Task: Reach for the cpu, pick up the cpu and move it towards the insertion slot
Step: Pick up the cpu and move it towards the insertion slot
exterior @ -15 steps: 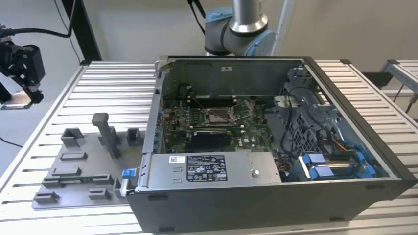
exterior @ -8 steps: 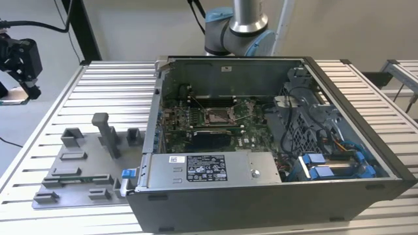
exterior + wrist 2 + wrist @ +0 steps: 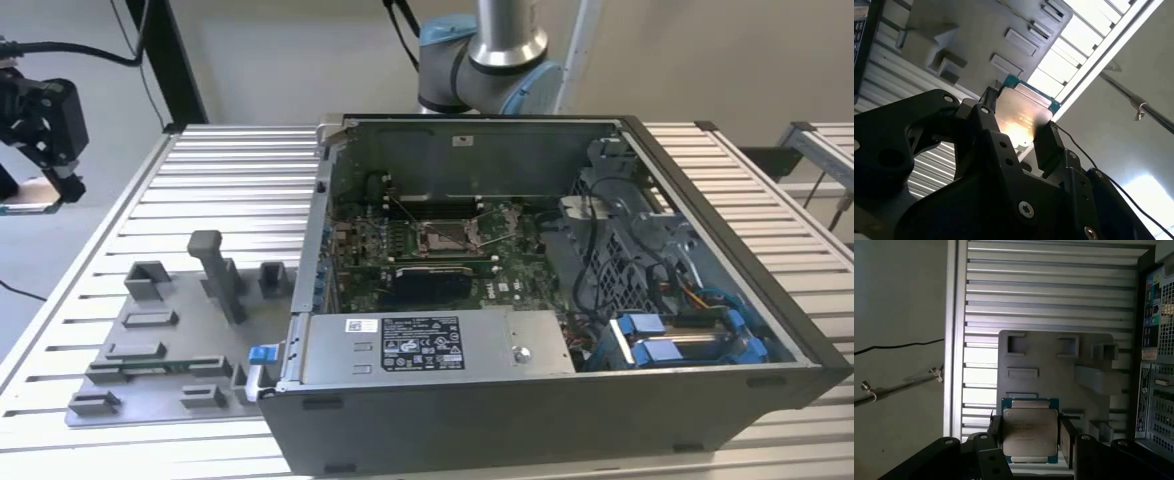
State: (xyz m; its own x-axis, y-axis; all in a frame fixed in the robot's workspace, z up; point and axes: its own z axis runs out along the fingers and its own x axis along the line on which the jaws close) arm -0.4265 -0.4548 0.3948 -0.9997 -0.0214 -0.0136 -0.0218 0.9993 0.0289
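cpu: thin square silvery-topped chip (image 3: 1030, 432), pinched by opposite edges.
claw: black two-finger gripper (image 3: 54, 190), upper left of exterior view, narrowed onto cpu.
fixture: grey plastic plate (image 3: 174, 340), lower left.
insertion slot: shiny-framed square socket (image 3: 447, 237), centre, well apart from cpu.

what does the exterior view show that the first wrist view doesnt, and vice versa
Exterior view: the inside of the open computer case, with the insertion slot on its green board, and the arm's base. First wrist view: the cpu close up, silvery face showing, clamped in the tool. Both: the grey fixture tray, the slatted table and the case's outer wall.
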